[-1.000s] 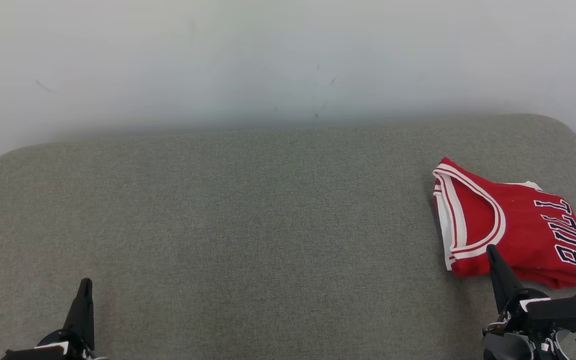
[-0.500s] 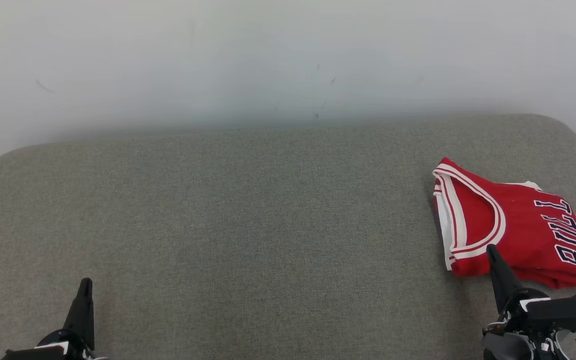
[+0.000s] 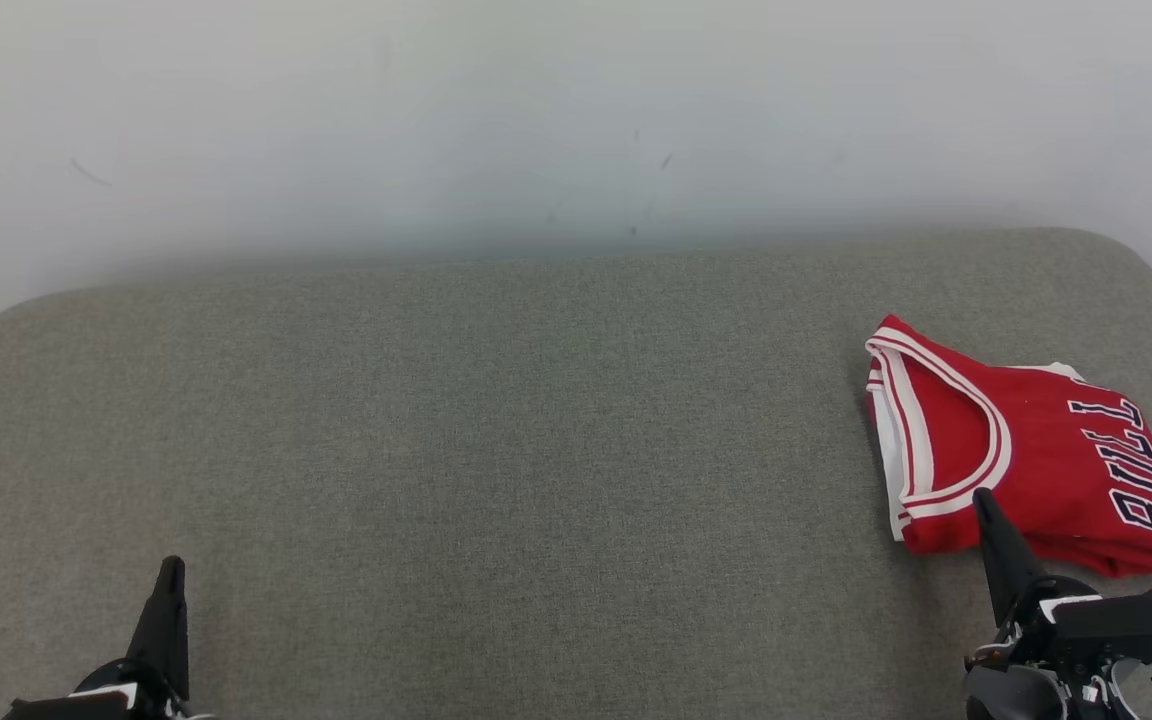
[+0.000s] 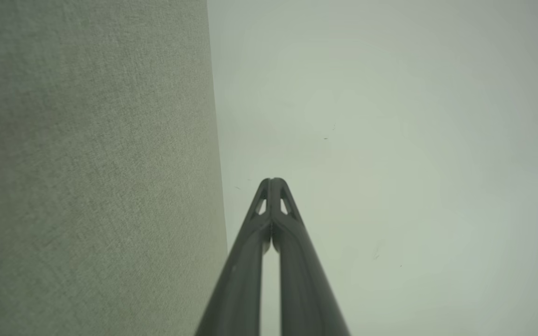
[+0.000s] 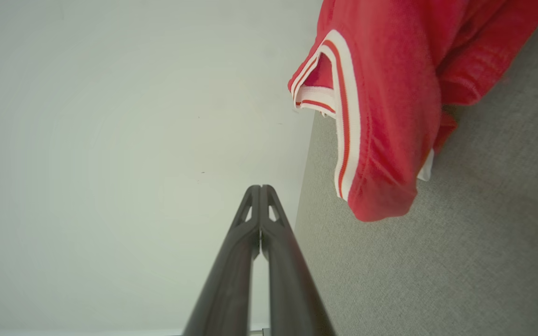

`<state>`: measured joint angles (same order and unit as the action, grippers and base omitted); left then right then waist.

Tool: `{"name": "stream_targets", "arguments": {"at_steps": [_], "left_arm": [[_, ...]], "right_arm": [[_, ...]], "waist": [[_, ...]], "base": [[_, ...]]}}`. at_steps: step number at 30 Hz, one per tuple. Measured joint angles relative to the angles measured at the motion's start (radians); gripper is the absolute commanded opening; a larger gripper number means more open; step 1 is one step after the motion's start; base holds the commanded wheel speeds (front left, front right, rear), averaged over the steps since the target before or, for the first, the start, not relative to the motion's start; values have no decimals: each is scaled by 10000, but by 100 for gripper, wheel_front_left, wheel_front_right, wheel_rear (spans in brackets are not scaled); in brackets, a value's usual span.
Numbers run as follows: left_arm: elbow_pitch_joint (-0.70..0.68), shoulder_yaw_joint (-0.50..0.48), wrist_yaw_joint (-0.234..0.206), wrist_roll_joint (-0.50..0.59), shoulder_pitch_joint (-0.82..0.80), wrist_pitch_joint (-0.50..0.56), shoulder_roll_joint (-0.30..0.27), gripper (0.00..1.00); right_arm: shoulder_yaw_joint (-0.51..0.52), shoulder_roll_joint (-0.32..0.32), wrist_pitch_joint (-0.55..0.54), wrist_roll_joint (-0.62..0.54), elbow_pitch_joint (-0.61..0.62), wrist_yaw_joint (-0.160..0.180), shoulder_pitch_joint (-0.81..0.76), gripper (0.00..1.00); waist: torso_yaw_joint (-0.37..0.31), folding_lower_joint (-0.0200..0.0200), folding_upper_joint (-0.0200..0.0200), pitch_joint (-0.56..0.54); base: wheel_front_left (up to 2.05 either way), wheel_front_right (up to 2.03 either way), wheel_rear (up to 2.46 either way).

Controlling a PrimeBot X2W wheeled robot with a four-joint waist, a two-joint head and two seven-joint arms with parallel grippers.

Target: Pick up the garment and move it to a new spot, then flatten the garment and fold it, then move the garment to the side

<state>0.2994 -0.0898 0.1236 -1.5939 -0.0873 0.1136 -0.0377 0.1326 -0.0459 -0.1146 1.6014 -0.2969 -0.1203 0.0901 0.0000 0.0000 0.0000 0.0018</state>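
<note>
On the grey cushion point(image 3: 496, 430), the red jersey point(image 3: 1026, 450) lies folded at your right. Your left gripper point(image 3: 171, 568) and right gripper point(image 3: 981, 498) are closed, empty; open the right, then pinch the jersey's near edge.

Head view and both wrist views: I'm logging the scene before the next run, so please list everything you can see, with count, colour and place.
garment: one, red jersey with white and dark trim and dark lettering, lying folded at the right end of the padded surface.
padded surface: one, grey fabric with rounded far corners, across the lower part of the head view.
wall: one, pale with a few small dark marks, behind the padded surface.
left tool: one, dark, lower left over bare fabric, shut and empty.
right tool: one, dark, lower right, shut and empty, its tip by the garment's near edge.
</note>
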Motion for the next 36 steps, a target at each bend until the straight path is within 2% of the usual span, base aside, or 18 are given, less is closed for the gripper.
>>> {"name": "stream_targets", "arguments": {"at_steps": [36], "left_arm": [[-4,0,0,0,0,2,0,0]], "right_arm": [[0,0,0,0,10,0,0,0]], "waist": [[0,0,0,1]], "base": [[0,0,0]]}}
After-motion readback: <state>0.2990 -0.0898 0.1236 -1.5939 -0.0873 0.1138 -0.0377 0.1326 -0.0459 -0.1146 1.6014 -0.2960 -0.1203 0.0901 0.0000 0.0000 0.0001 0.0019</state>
